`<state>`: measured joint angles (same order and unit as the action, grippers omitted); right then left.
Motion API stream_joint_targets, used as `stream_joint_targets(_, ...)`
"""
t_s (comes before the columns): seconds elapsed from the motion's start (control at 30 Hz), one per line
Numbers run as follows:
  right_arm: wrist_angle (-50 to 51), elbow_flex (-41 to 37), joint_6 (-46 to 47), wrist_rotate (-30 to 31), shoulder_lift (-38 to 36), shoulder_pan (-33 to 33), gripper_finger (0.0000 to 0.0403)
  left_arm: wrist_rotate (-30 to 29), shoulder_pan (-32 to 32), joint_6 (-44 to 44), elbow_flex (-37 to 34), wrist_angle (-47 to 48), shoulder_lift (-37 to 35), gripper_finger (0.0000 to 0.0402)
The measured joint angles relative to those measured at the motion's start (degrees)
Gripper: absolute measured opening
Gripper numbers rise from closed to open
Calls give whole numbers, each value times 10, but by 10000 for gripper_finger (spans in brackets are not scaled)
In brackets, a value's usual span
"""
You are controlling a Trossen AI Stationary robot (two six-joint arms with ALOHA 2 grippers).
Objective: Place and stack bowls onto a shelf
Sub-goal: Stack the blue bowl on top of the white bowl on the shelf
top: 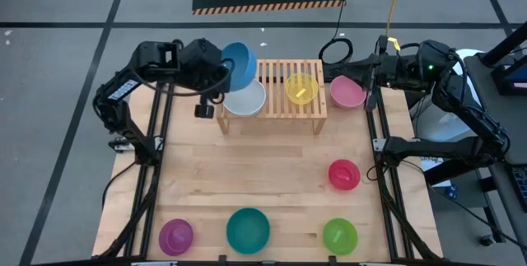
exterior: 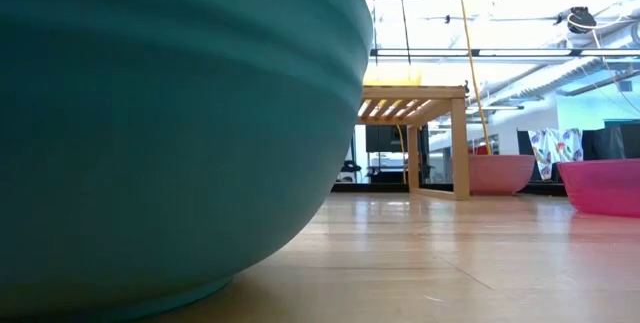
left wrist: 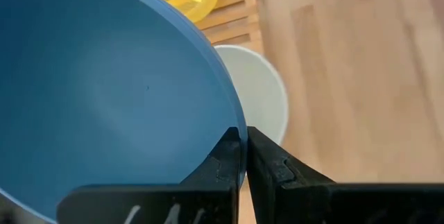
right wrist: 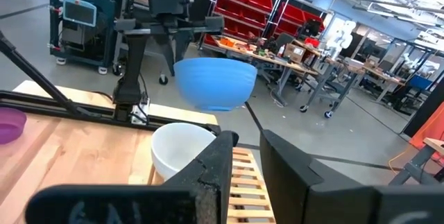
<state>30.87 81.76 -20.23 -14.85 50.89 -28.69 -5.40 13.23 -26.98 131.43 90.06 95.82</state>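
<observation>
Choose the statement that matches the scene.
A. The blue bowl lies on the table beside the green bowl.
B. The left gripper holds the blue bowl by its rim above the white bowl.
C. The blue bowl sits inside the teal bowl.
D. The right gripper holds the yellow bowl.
B: the left gripper is shut on the rim of the blue bowl, which hangs in the air over the white bowl at the shelf's left end.
</observation>
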Motion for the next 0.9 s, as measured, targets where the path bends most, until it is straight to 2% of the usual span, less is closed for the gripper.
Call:
stream_joint_targets(0.23, 12, 0, 0, 0, 0, 0, 67, 54, 4, 19, 0, 0, 11, 10)
stream_joint_targets(0.9, 25, 0, 0, 0, 0, 0, 67, 71, 4, 69, -1, -1, 32, 10)
